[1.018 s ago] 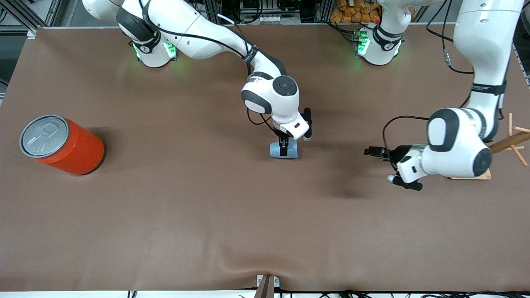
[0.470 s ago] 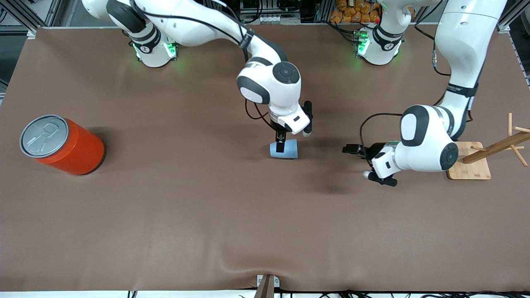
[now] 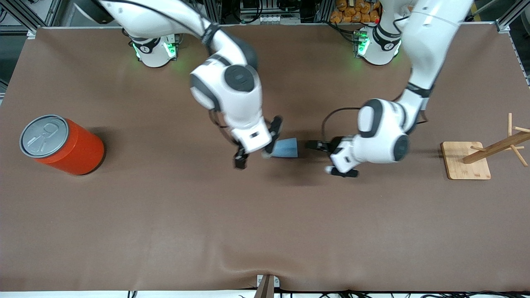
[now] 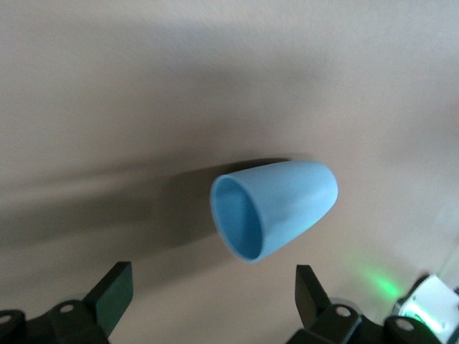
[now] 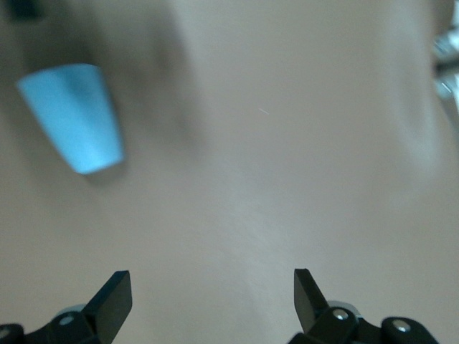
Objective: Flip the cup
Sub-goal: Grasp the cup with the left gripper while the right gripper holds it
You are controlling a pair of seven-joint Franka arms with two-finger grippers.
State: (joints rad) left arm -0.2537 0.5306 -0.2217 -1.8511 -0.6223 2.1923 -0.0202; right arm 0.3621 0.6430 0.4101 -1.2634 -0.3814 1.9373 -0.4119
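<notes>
The small light-blue cup [image 3: 287, 147] lies on its side mid-table, its wide mouth toward the left arm's end. My left gripper [image 3: 315, 145] is slanted steeply down, above the table beside the cup's mouth, open and empty. In the left wrist view the cup [image 4: 276, 208] shows its darker inside, ahead of the spread left gripper [image 4: 213, 301]. My right gripper [image 3: 242, 159] is open and empty, up over the table by the cup's narrow end. The right wrist view shows the cup [image 5: 72, 118] off to one side of the right gripper [image 5: 211, 297].
A big orange can with a grey lid [image 3: 62, 145] stands near the right arm's end of the table. A wooden peg rack on a square base [image 3: 466, 166] stands at the left arm's end.
My right gripper has risen and moved toward the right arm's end. My left gripper has moved in toward the cup's mouth. The cup has barely moved.
</notes>
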